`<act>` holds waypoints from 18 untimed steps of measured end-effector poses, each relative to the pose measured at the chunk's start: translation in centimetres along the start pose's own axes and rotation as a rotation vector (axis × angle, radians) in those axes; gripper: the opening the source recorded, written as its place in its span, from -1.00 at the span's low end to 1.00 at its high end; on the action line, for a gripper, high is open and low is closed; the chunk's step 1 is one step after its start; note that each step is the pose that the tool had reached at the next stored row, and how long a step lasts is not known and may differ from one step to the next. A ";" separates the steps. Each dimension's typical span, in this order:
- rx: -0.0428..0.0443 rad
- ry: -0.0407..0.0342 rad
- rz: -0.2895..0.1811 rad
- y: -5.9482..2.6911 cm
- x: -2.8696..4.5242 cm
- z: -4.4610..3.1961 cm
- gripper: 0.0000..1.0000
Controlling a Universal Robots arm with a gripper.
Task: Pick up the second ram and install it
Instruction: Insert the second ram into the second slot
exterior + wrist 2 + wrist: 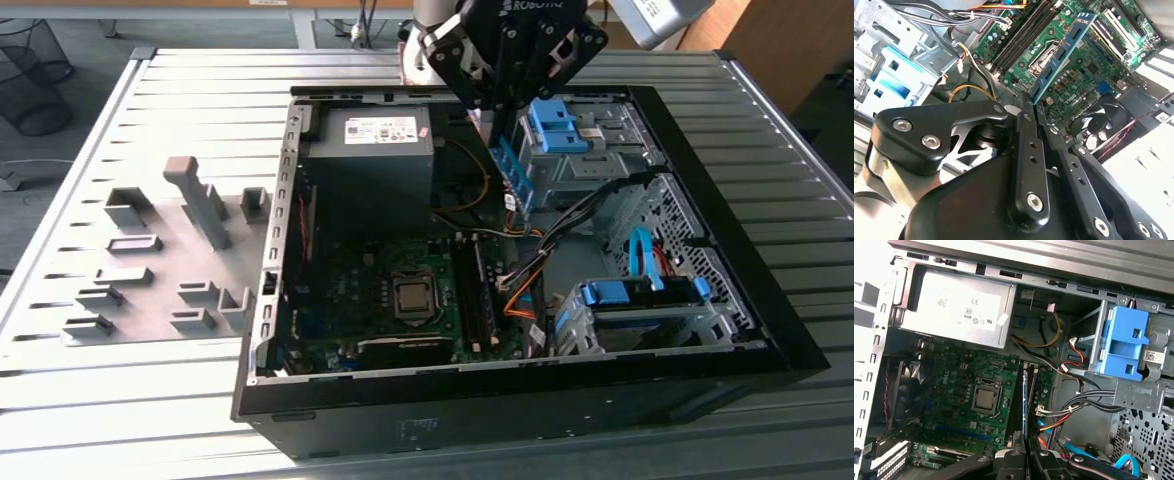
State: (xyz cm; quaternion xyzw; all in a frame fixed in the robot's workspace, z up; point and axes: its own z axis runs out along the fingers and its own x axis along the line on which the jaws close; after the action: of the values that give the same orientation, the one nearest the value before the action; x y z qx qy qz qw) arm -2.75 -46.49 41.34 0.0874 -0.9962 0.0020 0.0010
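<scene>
The hand [514,100] hangs over the far part of the open computer case [747,300], which lies on its side on the slatted metal surface [160,400]. Its fingers [1029,145] are pressed together on the second ram [509,180], a thin blue stick with dark chips, held on edge and pointing down into the case. In the exterior view the stick sits above the cables, between the power supply [374,150] on the exterior view's left and the blue drive bracket [554,130] on the exterior view's right. In the second wrist view the second ram [1061,55] runs out from the fingertips over the green motherboard [1074,75], clear of the board and not seated. In the first wrist view the stick [1027,405] is seen edge-on, lined up near the long black memory slots [1019,405] beside the processor socket [985,399]. A pale grey holder tray [147,270] with upright blocks rests on the surface at the exterior view's left, well apart from the hand.
</scene>
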 end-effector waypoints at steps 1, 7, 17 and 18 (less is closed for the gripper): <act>0.0000 0.0000 0.003 0.00 0.00 0.00 -0.73; -0.0002 0.0001 0.049 0.00 0.00 0.02 -0.73; 0.0001 0.0006 0.149 0.00 0.00 0.10 -0.73; 0.0001 0.0006 0.149 0.00 0.00 0.11 -0.73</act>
State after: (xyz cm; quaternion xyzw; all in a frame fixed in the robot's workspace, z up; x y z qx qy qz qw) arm -2.75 -46.49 41.23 0.0129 -0.9999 0.0022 0.0011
